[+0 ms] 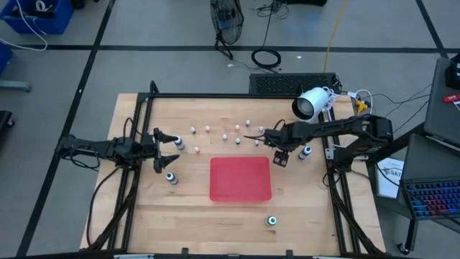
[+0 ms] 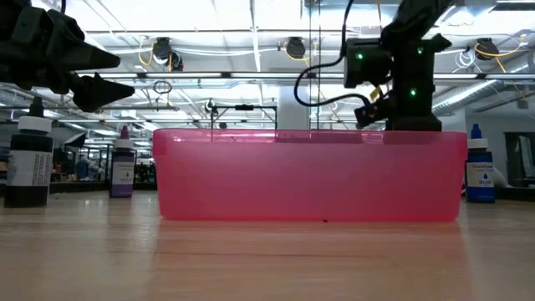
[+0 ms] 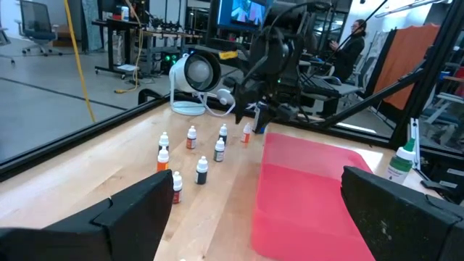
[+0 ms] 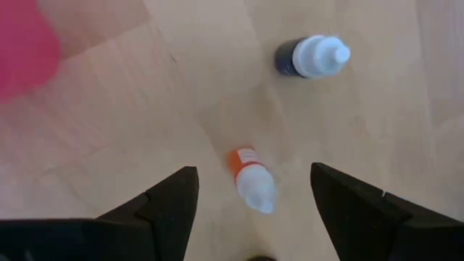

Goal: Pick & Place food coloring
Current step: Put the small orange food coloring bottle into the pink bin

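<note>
So the right arm is stretched in from the table's right edge, elbow bent, wrist tipped down over the light wooden table (image 1: pixel 144 216). The right gripper (image 4: pixel 254 196) hangs with its two dark fingers spread wide and nothing between them, just above a small whitish food coloring bottle with an orange band (image 4: pixel 250 177) that stands on the wood just off the back right corner of the shallow red rectangular plastic tray (image 1: pixel 240 179). A darker bottle with a white cap (image 4: pixel 312 56) stands close beside it.

The left arm reaches in level from the left edge; the left gripper (image 1: pixel 167 147) is open too (also holding nothing), pointed across toward the tray.

The rest of the tiny bottles with white tips (image 1: pixel 215 132) are scattered along the back half of the table, between the two grippers. Two bigger bottles sit near the tray's left side, and a green-capped one (image 1: pixel 272 221) stands alone by the front edge, right of the tray.
</note>
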Tool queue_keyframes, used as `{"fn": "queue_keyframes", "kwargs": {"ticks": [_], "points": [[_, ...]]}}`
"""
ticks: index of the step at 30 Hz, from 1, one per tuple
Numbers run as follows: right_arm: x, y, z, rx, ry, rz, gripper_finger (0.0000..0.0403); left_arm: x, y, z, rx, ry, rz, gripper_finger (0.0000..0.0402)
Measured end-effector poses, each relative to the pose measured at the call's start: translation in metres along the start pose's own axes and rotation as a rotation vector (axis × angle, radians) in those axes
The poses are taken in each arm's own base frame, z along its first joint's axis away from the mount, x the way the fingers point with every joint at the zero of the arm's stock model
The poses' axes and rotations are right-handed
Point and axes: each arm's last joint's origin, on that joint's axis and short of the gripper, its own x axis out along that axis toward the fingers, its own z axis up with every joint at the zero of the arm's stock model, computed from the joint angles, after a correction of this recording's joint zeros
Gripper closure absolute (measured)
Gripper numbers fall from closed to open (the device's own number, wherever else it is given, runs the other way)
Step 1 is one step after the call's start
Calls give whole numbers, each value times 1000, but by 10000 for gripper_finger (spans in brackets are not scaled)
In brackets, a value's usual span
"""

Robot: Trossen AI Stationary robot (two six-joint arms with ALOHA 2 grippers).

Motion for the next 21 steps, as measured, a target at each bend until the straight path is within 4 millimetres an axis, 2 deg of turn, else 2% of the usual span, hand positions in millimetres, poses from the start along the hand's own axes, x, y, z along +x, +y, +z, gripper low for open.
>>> {"fn": "queue_keyframes", "kwargs": {"ticks": [9, 21], "points": [[18, -7, -11, 49, 35, -10, 151, 0, 0, 0, 0, 0, -1, 9], [20, -7, -9, 54, -2, 0, 151, 0, 0, 0, 0, 1, -3, 9]]}}
